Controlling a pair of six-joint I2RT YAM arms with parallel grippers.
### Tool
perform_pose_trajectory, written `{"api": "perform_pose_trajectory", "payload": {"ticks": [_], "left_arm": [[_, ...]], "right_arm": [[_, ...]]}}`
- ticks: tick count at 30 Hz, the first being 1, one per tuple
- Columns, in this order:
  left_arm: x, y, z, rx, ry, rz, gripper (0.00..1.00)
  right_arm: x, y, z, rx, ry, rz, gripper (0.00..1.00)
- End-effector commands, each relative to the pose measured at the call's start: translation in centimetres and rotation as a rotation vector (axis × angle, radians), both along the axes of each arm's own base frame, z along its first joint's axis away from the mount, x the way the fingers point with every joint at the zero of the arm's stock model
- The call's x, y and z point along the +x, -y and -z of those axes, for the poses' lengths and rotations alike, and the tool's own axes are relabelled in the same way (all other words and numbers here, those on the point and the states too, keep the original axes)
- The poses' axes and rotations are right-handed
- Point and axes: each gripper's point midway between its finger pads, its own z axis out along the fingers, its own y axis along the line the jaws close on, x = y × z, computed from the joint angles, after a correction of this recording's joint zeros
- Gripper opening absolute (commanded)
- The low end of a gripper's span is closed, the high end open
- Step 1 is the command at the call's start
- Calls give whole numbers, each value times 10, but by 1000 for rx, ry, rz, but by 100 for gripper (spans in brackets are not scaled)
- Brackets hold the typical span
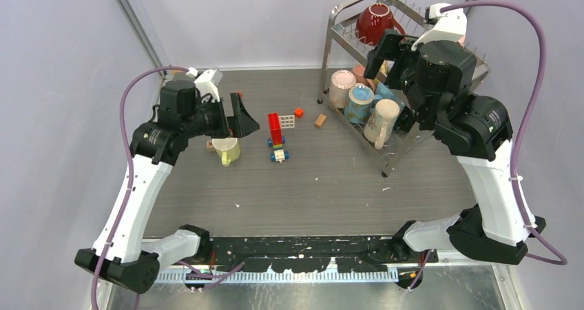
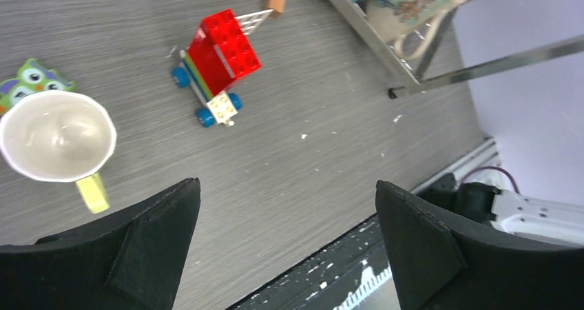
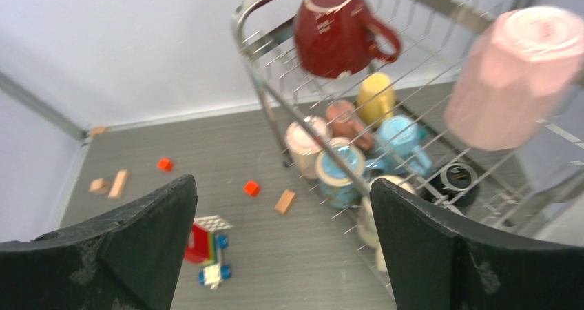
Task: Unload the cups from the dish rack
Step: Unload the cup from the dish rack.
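The silver wire dish rack (image 1: 332, 29) stands at the back right. A dark red mug (image 1: 375, 22) hangs upside down on its top tier. Beige (image 1: 341, 87), teal (image 1: 359, 103) and cream (image 1: 383, 120) mugs lie in the lower tier. The right wrist view shows the red mug (image 3: 337, 27), a pink mug (image 3: 516, 79), and mustard (image 3: 377, 93), light blue (image 3: 403, 138), teal (image 3: 339, 172) and black (image 3: 454, 179) mugs. A pale yellow mug (image 1: 226, 149) stands upright on the table, seen also in the left wrist view (image 2: 58, 134). My left gripper (image 1: 242, 120) hangs open and empty beside it. My right gripper (image 1: 387, 65) is open and empty above the rack.
A red toy-brick car (image 1: 277, 139) stands mid-table, also in the left wrist view (image 2: 220, 55). A small red block (image 1: 299, 112) and a wooden block (image 1: 320, 120) lie near the rack. A green owl figure (image 2: 31, 79) sits by the yellow mug. Walls enclose the table.
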Motion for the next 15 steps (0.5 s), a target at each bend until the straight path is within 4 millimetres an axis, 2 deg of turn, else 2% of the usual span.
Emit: {"api": "perform_pose_trajectory", "payload": {"ticks": [1, 8, 15], "left_arm": [[-17, 22, -37, -144, 78, 120, 100], [-33, 29, -52, -201, 110, 179, 100], [-42, 32, -60, -240, 125, 203, 100]], "right_arm": [[-2, 46, -36, -55, 102, 203, 100], [17, 76, -44, -123, 88, 343, 100], [46, 118, -30, -70, 9, 420, 100]]}}
